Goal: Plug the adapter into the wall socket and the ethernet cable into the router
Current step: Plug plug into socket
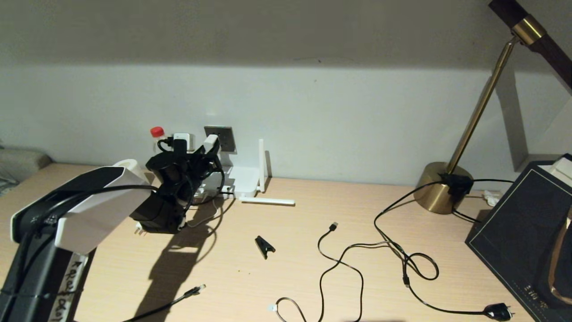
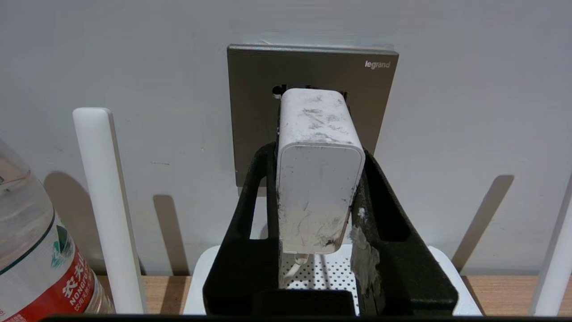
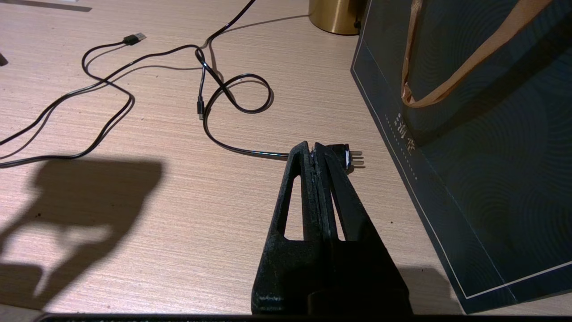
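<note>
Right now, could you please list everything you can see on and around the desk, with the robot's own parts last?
adapter: one, white, held against the wall socket
wall socket: one, dark grey, on the wall above the router
router: one, white, at the wall, one antenna lying flat
ethernet cable: one, black, loose at the desk's front left
water bottle: one, red cap, left of the socket
USB cable: one, black, mid-desk
clip: one, black, mid-desk
desk lamp: one, brass, back right, black cord unplugged
bag: one, dark, far right
left hand: shut on the adapter
right hand: shut, empty, over the lamp plug
</note>
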Available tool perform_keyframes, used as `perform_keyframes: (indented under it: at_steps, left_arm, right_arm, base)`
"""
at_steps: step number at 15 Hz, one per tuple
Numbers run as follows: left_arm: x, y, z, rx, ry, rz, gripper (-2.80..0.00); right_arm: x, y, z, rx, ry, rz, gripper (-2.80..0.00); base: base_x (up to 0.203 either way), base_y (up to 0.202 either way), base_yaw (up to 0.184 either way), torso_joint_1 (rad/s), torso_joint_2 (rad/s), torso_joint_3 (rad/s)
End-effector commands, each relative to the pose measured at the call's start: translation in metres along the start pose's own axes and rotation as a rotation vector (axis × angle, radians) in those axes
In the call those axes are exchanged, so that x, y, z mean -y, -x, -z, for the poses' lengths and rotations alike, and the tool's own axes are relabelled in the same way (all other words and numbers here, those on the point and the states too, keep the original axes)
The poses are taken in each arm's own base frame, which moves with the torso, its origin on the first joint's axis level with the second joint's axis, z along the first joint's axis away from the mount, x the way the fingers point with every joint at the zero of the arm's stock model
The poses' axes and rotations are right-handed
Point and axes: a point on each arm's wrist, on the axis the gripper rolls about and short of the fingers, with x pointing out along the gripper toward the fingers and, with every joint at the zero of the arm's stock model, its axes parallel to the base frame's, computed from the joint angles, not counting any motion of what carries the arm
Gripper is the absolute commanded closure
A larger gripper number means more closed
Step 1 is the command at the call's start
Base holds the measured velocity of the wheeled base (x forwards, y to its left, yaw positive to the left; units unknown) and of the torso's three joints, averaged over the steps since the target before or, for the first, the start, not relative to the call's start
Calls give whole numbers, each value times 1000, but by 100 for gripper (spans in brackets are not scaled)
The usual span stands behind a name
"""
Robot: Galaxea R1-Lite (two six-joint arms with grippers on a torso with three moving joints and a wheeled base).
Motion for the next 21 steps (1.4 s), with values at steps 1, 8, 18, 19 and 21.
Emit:
perform_keyframes:
  at_steps: [1,8,18,19,21]
  left_arm:
    - [0,0,-1,8,-1,0,0]
    - [-6,0,6,-15,0,-10,0]
    - [-12,-2,7,-3,-4,-21,0]
    - [-14,-3,7,-2,-5,-25,0]
    - [-16,-3,7,-1,-7,-30,0]
  right_arm:
    - [0,0,0,-3,0,-1,0]
    - [0,0,0,-3,0,-1,0]
    - [0,0,0,-3,0,-1,0]
    - [0,0,0,-3,0,-1,0]
    - [0,0,0,-3,0,-1,0]
  base:
    - [0,0,0,0,0,0]
    - [0,0,0,0,0,0]
    - [0,0,0,0,0,0]
    - [0,0,0,0,0,0]
    - [0,0,0,0,0,0]
